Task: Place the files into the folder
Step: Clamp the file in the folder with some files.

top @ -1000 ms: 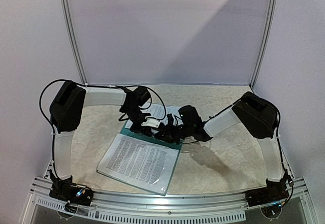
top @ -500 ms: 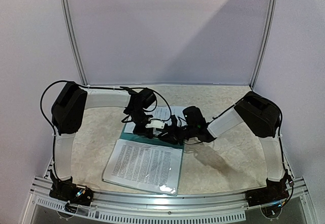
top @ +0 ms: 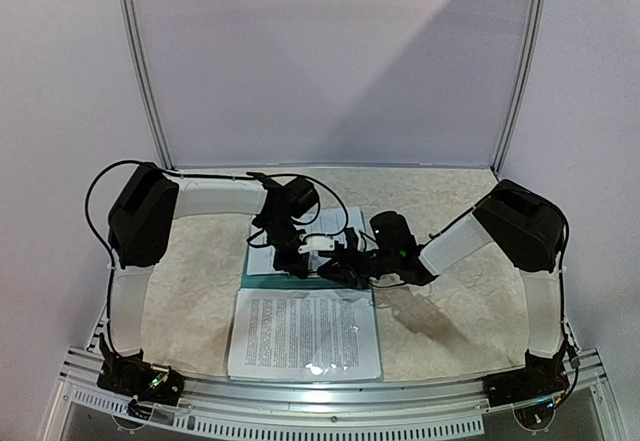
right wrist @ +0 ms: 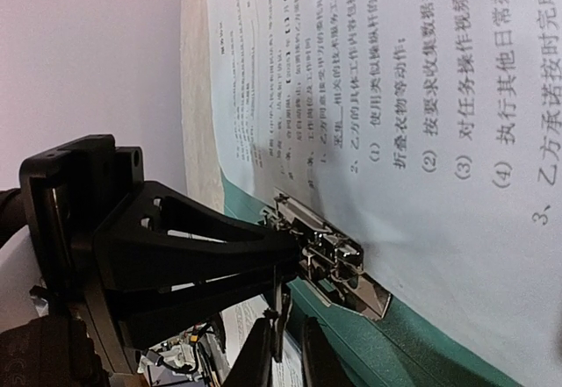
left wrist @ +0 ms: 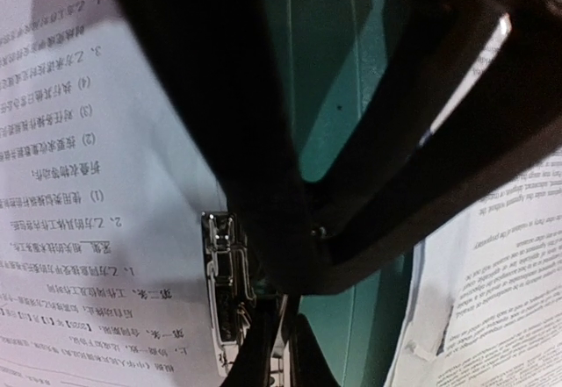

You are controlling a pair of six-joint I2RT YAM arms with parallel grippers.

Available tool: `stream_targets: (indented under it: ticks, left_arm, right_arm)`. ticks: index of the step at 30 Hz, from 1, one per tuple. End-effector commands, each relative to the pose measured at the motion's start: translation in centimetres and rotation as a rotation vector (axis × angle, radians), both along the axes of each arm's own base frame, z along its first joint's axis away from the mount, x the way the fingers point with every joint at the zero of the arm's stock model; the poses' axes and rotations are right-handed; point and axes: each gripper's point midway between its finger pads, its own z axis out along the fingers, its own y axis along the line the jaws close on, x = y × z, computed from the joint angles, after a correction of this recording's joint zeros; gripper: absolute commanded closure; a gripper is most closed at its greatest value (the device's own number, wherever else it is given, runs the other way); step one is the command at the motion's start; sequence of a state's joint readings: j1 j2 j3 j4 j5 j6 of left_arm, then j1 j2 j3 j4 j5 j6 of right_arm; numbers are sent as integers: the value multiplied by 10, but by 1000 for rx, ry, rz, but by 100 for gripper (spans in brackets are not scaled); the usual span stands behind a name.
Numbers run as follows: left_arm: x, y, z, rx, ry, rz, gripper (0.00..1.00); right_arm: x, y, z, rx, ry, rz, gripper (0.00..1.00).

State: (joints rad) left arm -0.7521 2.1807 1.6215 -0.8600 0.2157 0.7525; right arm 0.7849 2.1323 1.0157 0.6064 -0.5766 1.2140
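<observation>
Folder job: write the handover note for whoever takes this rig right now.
Left pincer: shut, tips at the silver clip.
Right pincer: beside that clip, nearly closed; grip unclear.
Folder: open, mid-table. Files lie on its far half, edge at the clip; another printed page lies on the near side.
Done: sheets placed inside.
To do: probably confirm the clip clamps them, then close the folder.

files (right wrist: 421,97): thin white paper, matt, black print
folder (right wrist: 421,339): teal, smooth, plastic-looking, faint sheen
clip (right wrist: 327,254): bright silver metal, polished, glinting
left fingers (left wrist: 215,97): black plastic, matt
counter (top: 190,281): mottled beige, stone-look, dull
</observation>
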Motion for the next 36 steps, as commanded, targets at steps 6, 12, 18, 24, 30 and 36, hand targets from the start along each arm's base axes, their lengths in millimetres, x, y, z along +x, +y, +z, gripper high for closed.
stream_targets:
  ticks: [6,12,18,24,30,36]
  left_arm:
    - [-23,10,-28,84,91,28,100]
    - [-15,4,-9,33,62,38,87]
    - [-13,0,16,-23,62,41,80]
    - [-11,0,49,-91,81,56,71]
    - [-7,3,70,-148,132,88,72]
    - [2,-1,60,-166,139,140,78]
  right_arm:
    - [-4,-23,-49,-161,94,-104,96]
    - [-4,-31,-72,-250,98,-104,97]
    - [-8,-49,-91,-389,90,-95,97]
    - [-12,-58,-105,-471,97,-76,97]
    - [-14,-66,-114,-521,109,-71,98]
    - [-16,-70,-125,-555,125,-68,98]
